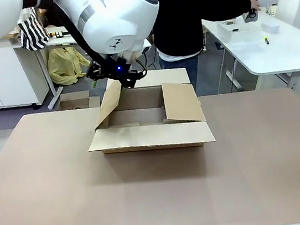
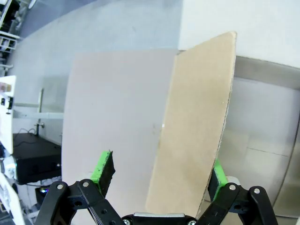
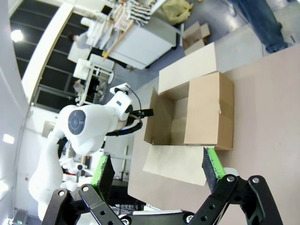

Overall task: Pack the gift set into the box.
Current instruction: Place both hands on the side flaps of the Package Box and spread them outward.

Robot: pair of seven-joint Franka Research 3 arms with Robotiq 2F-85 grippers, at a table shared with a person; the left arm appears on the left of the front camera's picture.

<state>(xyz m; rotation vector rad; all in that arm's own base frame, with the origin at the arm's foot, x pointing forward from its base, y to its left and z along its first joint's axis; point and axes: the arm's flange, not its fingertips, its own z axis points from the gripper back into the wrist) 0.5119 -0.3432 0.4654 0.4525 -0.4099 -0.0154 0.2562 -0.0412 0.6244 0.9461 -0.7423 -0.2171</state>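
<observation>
We see the left arm come in from the upper left, its thick white wrist bent downward so that the left gripper [image 1: 112, 81] meets the upper edge of the box [image 1: 153, 137]. The carton's raised flap [image 2: 197, 117] stands between the gripper's fingers. In the left wrist view these fingers are spread wide. One green pad [image 2: 106, 168] sits well clear of the cardboard face, while the other pad [image 2: 216, 177] is just beside the flap's edge. We cannot tell whether that pad touches, so the jaws straddle the flap without pinching it.

From this gripper, the rest of the box lies below and to its right on the brown table [image 1: 260, 181]. The flap opposite the gripper leans in over the opening. The flap on the robot's side sticks outward above the tabletop, and the far one is folded out toward the person [image 1: 191, 6]. Plain cardboard shows inside the carton.

The right gripper [image 3: 157, 168] hangs high over the table with its fingers wide apart and only air between them. From its wrist camera we look down on the open box [image 3: 208, 112], which lies straight ahead of the fingertips and well apart from them. The left arm [image 3: 89, 126] is on the carton's other side.

Beyond the box, the person stands turned aside, one arm stretched to a white side table [image 1: 253, 47].
</observation>
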